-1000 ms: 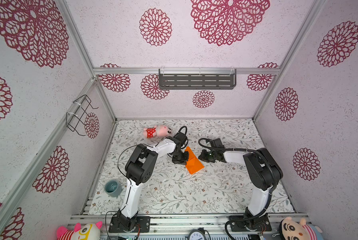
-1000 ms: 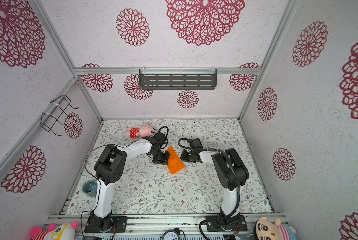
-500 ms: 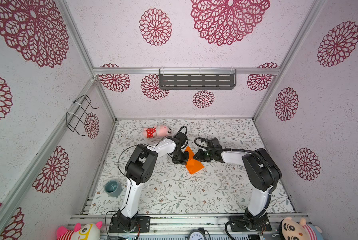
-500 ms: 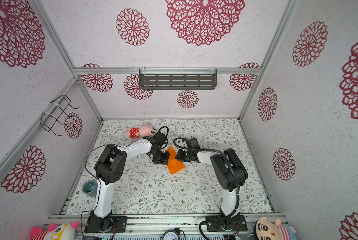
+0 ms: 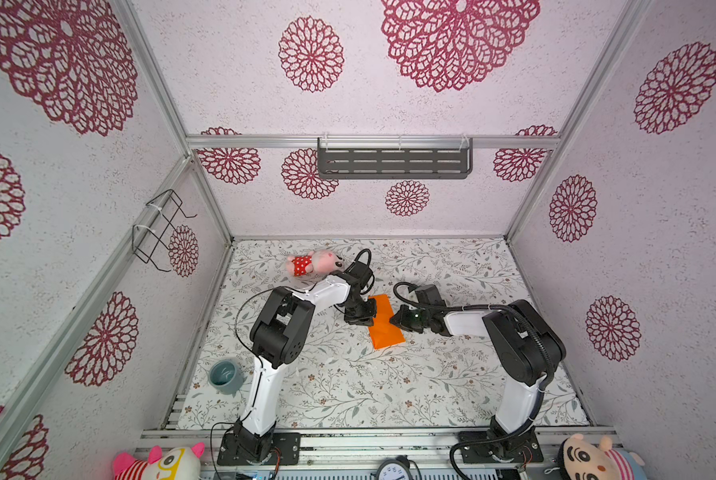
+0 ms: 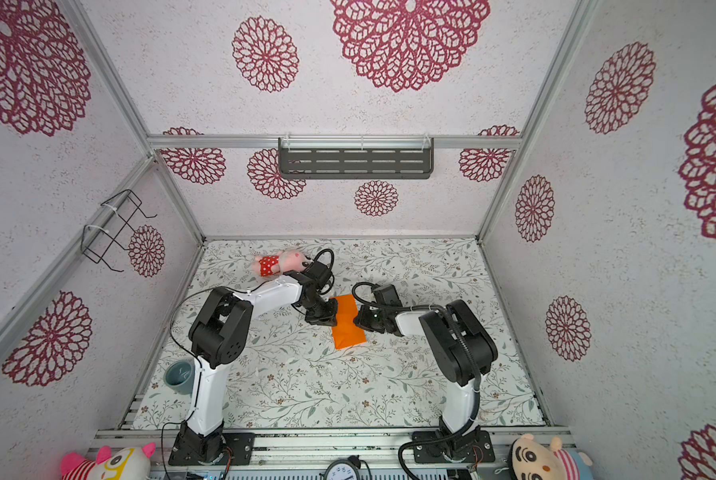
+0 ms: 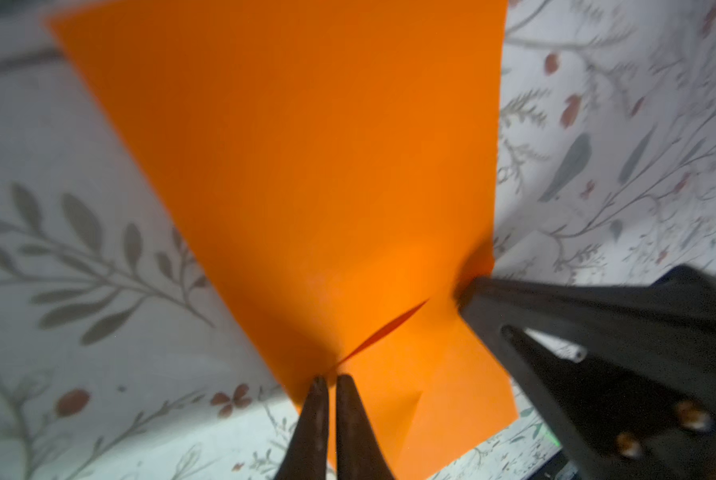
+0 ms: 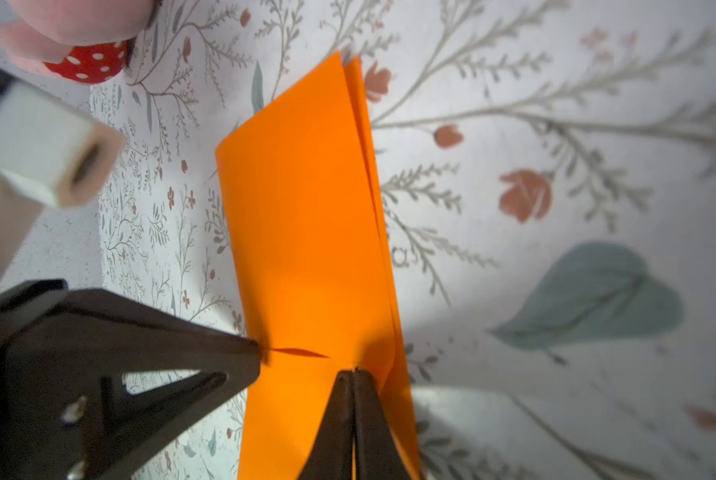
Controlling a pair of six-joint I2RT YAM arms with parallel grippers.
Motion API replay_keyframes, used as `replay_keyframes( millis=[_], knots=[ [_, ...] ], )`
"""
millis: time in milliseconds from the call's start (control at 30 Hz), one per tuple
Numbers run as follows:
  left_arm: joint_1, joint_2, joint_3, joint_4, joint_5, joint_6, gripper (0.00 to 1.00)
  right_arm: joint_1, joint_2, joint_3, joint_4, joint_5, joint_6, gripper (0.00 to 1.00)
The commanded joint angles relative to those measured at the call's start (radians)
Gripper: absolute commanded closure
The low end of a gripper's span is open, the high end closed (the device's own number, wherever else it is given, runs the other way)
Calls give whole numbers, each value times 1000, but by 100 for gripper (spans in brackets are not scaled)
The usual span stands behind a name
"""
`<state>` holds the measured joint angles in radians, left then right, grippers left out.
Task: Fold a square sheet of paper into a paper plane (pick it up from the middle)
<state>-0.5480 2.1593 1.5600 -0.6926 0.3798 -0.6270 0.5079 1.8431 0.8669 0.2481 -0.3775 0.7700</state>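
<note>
The paper [image 5: 384, 323] lies flat near the middle of the mat [image 5: 348, 386] as a long, two-layered strip. It is flanked by both grippers and is well clear of the toy [image 5: 312, 264].

A second ago a peaked, partly lifted outline was shown, and the right gripper [image 5: 395, 318] was kept apart from it. Now the raised flap has been laid down and that gripper has been brought up to the strip's right edge. In the right wrist view its jaws are seen pressed together, with the tips set on the paper beside the edge where the two layers lie open. Nothing is seen held between them.

The left gripper [image 7: 332, 380] is placed at the opposite, folded edge. Its fingers are parted by a thin slit, and whether the fold is still nipped cannot be told. A small pucker is seen in the top layer between the two sets of tips.

From this the first half-fold is judged made but not yet pressed sharp. The strip is taken to be pinned by the right tips while the left hold is eased. The nose corners and wings remain to be folded, so little of the task is judged done. If both contacts are lifted early, the layers may spring open.
</note>
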Motion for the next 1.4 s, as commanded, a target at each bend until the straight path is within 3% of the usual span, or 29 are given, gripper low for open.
replay_keyframes(
  millis=[0, 133, 300, 700, 1367],
  knots=[
    [19, -104, -46, 146, 63, -101, 79, 53, -32, -36, -8, 105, 204, 91],
    [16, -231, -178, 236, 36, -171, 73, 95, -28, -40, 0, 178, 357, 92],
    [6, -303, -278, 268, 77, -205, 70, 104, -16, -51, 25, 192, 407, 92],
    [-36, -150, -227, 145, 65, -187, 85, 104, -11, -49, -27, 187, 380, 92],
    [-61, -87, -192, -56, -74, -97, 92, 102, 10, -45, -102, 206, 356, 92]
  ],
)
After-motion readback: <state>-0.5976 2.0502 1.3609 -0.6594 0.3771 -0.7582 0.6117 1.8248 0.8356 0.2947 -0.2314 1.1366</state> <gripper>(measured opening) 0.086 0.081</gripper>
